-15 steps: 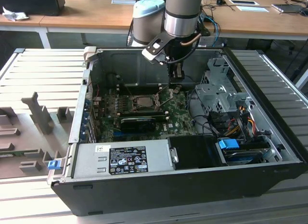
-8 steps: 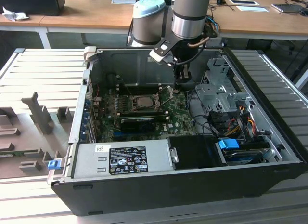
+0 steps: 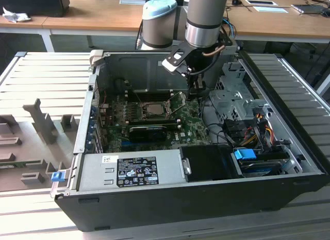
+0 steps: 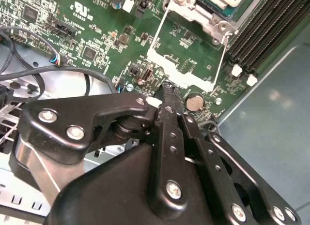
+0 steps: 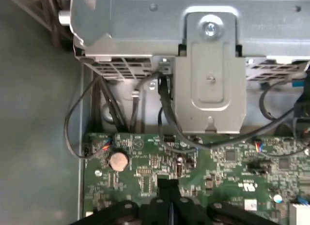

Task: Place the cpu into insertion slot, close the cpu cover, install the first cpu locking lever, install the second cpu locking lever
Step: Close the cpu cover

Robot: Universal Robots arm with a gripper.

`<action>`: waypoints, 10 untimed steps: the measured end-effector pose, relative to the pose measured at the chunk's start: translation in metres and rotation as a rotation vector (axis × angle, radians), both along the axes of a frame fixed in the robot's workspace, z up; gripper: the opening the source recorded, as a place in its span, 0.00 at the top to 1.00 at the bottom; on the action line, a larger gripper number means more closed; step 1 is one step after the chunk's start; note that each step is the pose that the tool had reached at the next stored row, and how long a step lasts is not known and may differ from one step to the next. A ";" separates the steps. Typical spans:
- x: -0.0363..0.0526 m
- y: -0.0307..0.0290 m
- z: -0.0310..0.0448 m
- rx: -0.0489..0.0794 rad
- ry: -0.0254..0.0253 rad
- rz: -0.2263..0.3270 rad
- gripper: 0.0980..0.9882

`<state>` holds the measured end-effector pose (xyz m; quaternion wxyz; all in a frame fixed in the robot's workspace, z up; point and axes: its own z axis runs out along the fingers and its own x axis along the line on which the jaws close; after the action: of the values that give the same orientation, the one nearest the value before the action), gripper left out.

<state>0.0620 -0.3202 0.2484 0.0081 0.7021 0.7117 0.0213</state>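
The end effector (image 4: 168,92) — fingers pressed together, gripping nothing — hangs low over the motherboard (image 4: 97,22), just beside the socket (image 4: 191,12) where the cpu (image 3: 154,109) lies.

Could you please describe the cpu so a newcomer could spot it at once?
Inside the open computer case lies a green motherboard. Near its middle sits the cpu: a small, pale silvery square, unlike the long black card beside it.

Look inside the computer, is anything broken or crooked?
Nothing looks broken or spilled. The thin grey metal frame cover with a square window stands flipped open, off the pale silvery square chip.
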 end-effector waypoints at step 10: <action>-0.0083 0.0000 -0.0028 0.000 0.0015 0.000 0.99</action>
<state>0.0538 -0.3201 0.2456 0.0076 0.7020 0.7119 0.0208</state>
